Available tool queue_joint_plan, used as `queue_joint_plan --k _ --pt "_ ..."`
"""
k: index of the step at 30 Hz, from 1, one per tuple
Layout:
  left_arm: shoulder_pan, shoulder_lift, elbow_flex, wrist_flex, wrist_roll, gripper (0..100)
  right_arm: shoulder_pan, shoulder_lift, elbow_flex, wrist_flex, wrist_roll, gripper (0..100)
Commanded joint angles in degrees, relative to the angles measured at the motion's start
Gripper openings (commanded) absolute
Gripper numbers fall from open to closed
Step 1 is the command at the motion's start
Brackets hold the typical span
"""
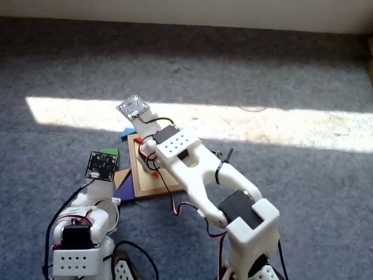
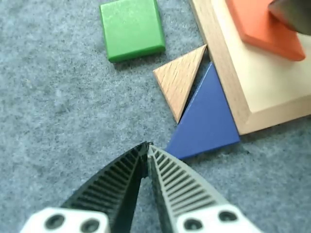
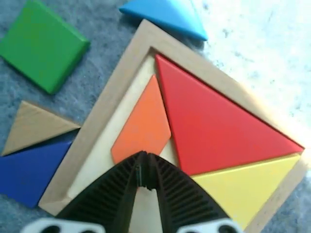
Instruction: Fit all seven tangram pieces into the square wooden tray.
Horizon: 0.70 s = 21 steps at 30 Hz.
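- Grey carpet [image 1: 280, 70] covers the whole floor, with a bright band of sunlight [image 1: 280, 125] crossing it just past the work area. Wide open carpet lies from 12 round to 4 o'clock of the tray.
- The square wooden tray [image 3: 112, 97] lies flat on the carpet, partly under the right arm, which stretches in from 5 o'clock.
- Inside the tray, the red triangle [image 3: 214, 121] and the yellow triangle [image 3: 248, 184] meet edge to edge. The orange parallelogram [image 3: 143, 126] lies against the red one's short side.
- A bare strip of pale tray floor runs between the orange piece and the rim.
- The right gripper [image 3: 142, 158] is clenched and grasps nothing. Its tips sit at the orange piece's near corner.
- Four pieces lie outside on the carpet:
  - The light blue triangle [image 3: 167, 14] is near 11 o'clock, close to a tray corner.
  - The green square [image 3: 43, 46] is at 10 o'clock, apart from the rim.
  - The plain wood triangle [image 3: 34, 126] is at 9 o'clock.
  - The dark blue triangle [image 3: 29, 170] is at 8 o'clock, one edge against the tray's outer rim and another against the wood triangle.
- The left gripper [image 2: 147, 148] is pinched closed and empty, just beside the dark blue triangle's outer corner. Open carpet lies on its far side.
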Motion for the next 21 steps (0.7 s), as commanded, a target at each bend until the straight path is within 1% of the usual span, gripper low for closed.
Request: queue_joint_plan --k 1,8,12,15,18,21 --pt "-0.5 -2.8 1.1 0.4 -0.2 1 -0.7 2.0 -3.9 -0.9 0.7 0.6" --pt "-0.5 -2.8 1.1 0.4 -0.2 1 -0.7 7.8 -10.7 -1.0 0.7 0.6" --pt "-0.5 -2.8 1.1 0.4 -0.2 1 -0.7 8.6 -12.4 -1.0 0.7 0.6" --pt "-0.5 -2.8 1.1 0.4 -0.2 1 -0.7 6.2 -12.3 -0.9 0.7 0.6" --pt "-0.5 -2.8 1.1 0.4 -0.2 1 -0.7 0.7 -11.7 -0.7 0.7 0.6" --pt "-0.5 -2.8 1.1 0.4 -0.2 1 -0.4 -6.6 -6.5 -0.7 0.7 0.6"
